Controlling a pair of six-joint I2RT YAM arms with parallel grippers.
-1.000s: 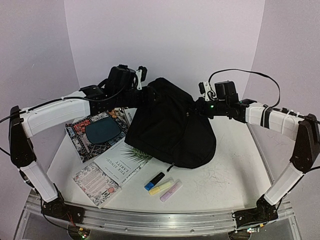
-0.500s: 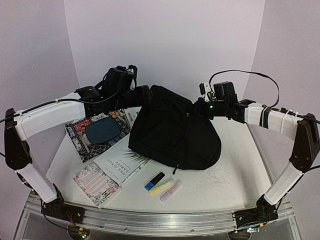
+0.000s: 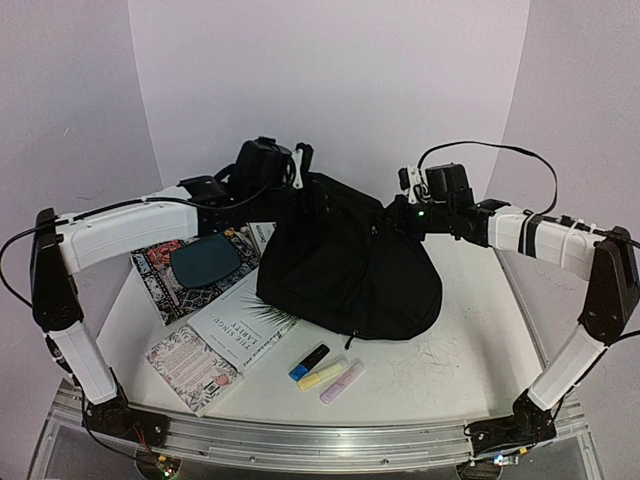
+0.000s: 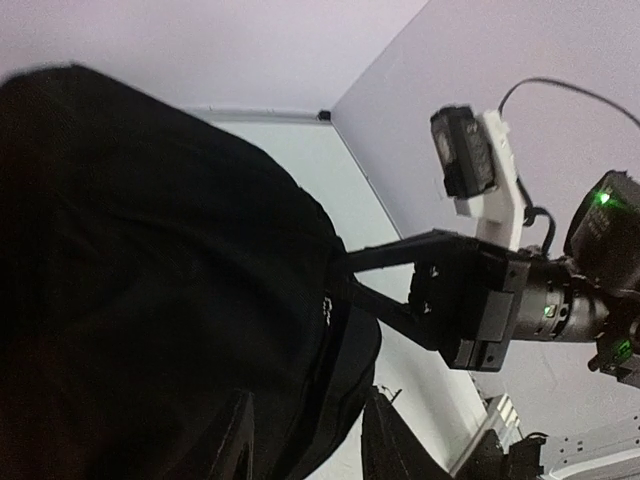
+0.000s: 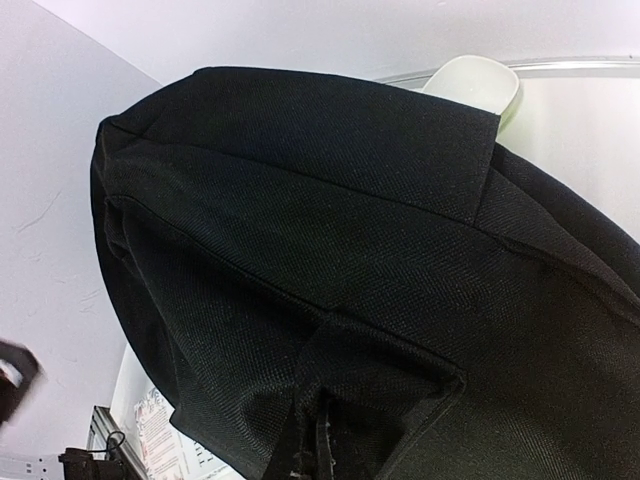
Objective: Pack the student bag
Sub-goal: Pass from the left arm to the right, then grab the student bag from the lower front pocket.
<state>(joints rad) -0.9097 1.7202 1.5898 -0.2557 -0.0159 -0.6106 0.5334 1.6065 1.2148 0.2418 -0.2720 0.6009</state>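
The student bag [image 3: 350, 265] is a large black soft backpack, slumped in the middle of the table. My right gripper [image 3: 392, 216] is shut on a fold of the bag's fabric at its upper right and holds it up. The right wrist view shows the pinch [image 5: 318, 445], and so does the left wrist view [image 4: 342, 280]. My left gripper [image 3: 298, 186] is at the bag's top left. In the left wrist view [image 4: 315, 450] its jaws stand open, with the bag's edge [image 4: 180, 280] between the fingers.
A patterned mat with a dark teal plate [image 3: 205, 262] lies left of the bag. A white book [image 3: 245, 325] and a floral book [image 3: 190, 365] lie in front of it. A blue-black marker [image 3: 308, 362], a yellow one [image 3: 322, 374] and a pink one [image 3: 342, 382] lie at the front.
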